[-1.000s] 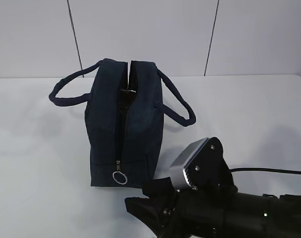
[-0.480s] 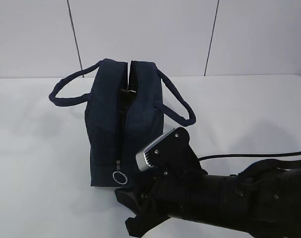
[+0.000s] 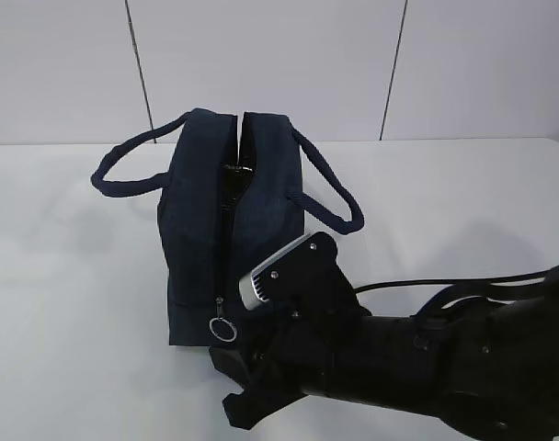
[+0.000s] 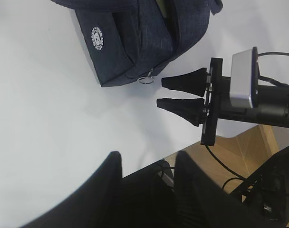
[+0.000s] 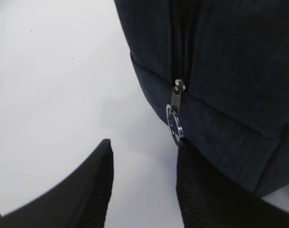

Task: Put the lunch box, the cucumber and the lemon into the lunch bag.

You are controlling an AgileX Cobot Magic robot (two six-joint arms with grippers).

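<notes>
The navy lunch bag (image 3: 233, 230) stands mid-table with its zipper partly open along the top. Its ring pull (image 3: 222, 328) hangs at the near end. My right gripper (image 3: 226, 386) is open, low on the table just in front of that end. In the right wrist view the ring pull (image 5: 175, 126) sits right at the tip of one finger (image 5: 206, 190) of the open gripper (image 5: 144, 152). The left wrist view shows the bag (image 4: 135, 42), the right gripper (image 4: 159, 91) and my open, empty left gripper (image 4: 147, 161). Something yellow-green shows inside the bag's opening.
The white table (image 3: 77, 276) runs out to a grey panelled wall behind. The bag's two loop handles (image 3: 330, 197) hang out to either side. The left wrist view shows the table's near edge with a wooden surface and cables (image 4: 239, 156) beyond it.
My right arm has moved left and forward across the table's front, bringing its open gripper up to the bag's near end by the ring pull. The bag has not moved.
</notes>
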